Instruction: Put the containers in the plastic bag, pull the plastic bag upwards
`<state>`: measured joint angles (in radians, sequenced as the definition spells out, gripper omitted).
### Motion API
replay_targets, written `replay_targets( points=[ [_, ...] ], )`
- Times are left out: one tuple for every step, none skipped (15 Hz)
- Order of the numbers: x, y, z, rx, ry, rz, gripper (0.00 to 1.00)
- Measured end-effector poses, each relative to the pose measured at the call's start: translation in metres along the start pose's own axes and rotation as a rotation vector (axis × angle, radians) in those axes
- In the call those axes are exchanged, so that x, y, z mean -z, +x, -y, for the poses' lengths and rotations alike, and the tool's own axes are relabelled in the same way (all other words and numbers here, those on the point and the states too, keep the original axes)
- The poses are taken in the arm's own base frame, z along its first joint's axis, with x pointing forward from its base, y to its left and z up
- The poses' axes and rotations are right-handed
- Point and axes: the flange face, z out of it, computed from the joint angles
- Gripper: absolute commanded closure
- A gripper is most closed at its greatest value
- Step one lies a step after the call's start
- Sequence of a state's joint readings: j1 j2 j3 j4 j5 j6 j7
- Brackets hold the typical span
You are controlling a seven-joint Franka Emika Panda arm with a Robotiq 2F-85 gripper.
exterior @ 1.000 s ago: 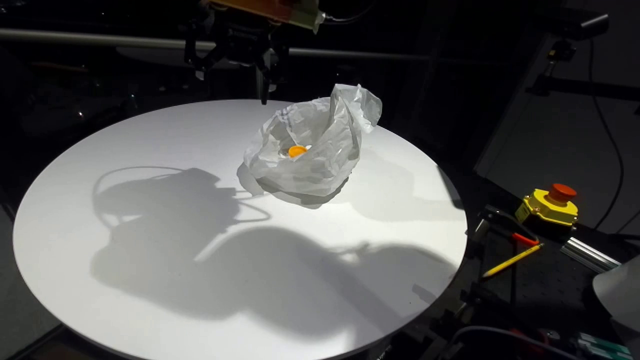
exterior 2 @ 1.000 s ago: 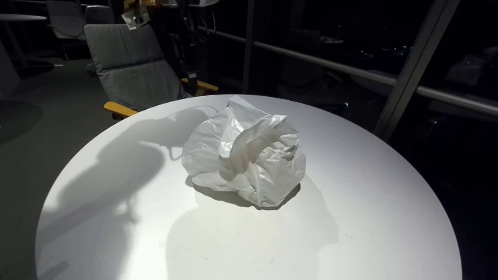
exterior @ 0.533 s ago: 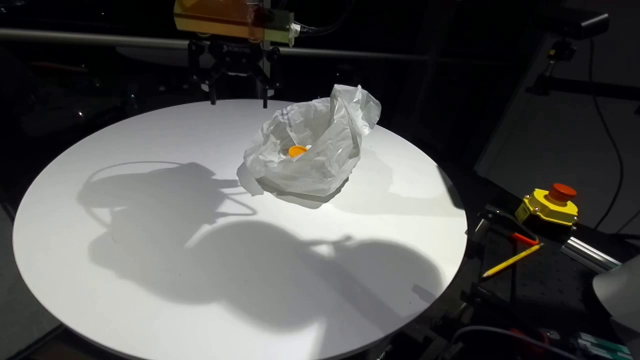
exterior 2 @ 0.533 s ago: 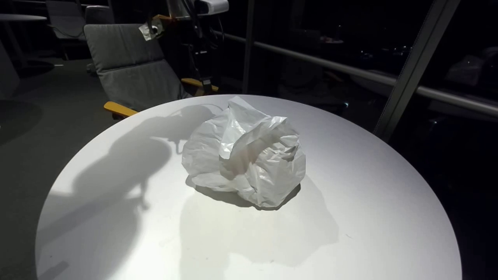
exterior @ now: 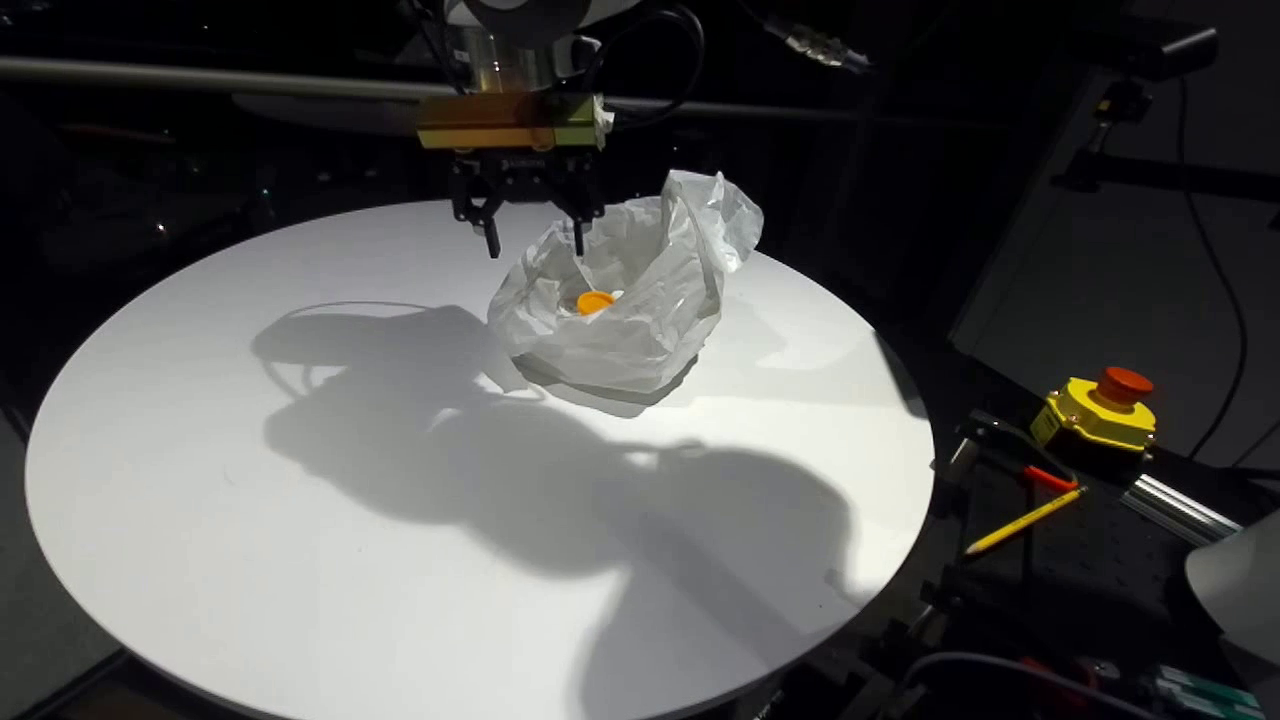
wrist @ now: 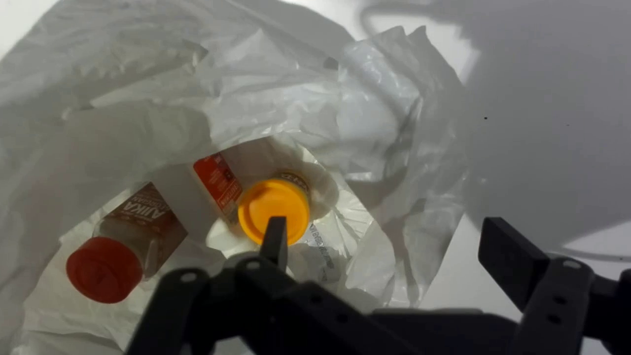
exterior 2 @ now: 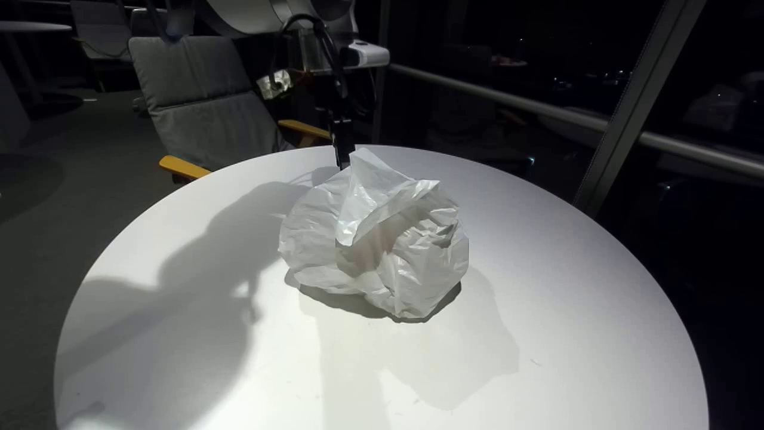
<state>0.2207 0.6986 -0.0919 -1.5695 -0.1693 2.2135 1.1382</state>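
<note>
The gripper [exterior: 536,252] has, within the last second, been lowered and carried across to the plastic bag [exterior: 620,350]; its fingers [exterior: 492,240] are held apart and nothing is clamped. In the wrist view, one fingertip [wrist: 276,239] is seen against the orange-lidded container [wrist: 272,203] and the opposite one beyond the bag's edge, so the wall seems to be straddled; whether contact is made cannot be told. Inside the bag, a red-capped container [wrist: 129,242] and a red label [wrist: 217,180], perhaps another container's, can also be seen. The bag is supported by the round white table [exterior: 250,600], its mouth gaping. The filling is thus judged done, and the rim would next have to be pinched before any pull.
</note>
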Motion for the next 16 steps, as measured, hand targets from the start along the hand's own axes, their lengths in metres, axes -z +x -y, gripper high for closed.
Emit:
replay_targets(
  points=[
    [-0.009,0.005,-0.001,-0.007,-0.004,0.009,0.00],
    [-0.015,0.009,-0.001,-0.009,0.001,0.023,0.00],
    [-0.021,0.012,0.000,-0.009,0.012,0.038,0.00],
    [-0.025,0.013,0.001,-0.007,0.027,0.058,0.00],
    [-0.028,0.014,0.002,-0.004,0.047,0.083,0.00],
    [-0.031,0.014,0.003,0.000,0.065,0.110,0.00],
    [-0.033,0.013,0.004,0.004,0.081,0.138,0.00],
    [-0.036,0.013,0.004,0.007,0.098,0.168,0.25],
    [-0.039,0.013,0.004,0.010,0.114,0.196,0.26],
    [-0.042,0.014,0.004,0.010,0.129,0.221,0.32],
    [-0.045,0.015,0.004,0.008,0.142,0.241,0.42],
    [-0.047,0.016,0.004,0.004,0.157,0.253,0.49],
    [-0.049,0.017,0.005,0.000,0.169,0.259,0.56],
    [-0.052,0.018,0.006,-0.003,0.179,0.263,0.65],
    [-0.053,0.019,0.007,-0.008,0.190,0.266,0.71],
    [-0.055,0.020,0.007,-0.013,0.198,0.264,0.80]
  ],
)
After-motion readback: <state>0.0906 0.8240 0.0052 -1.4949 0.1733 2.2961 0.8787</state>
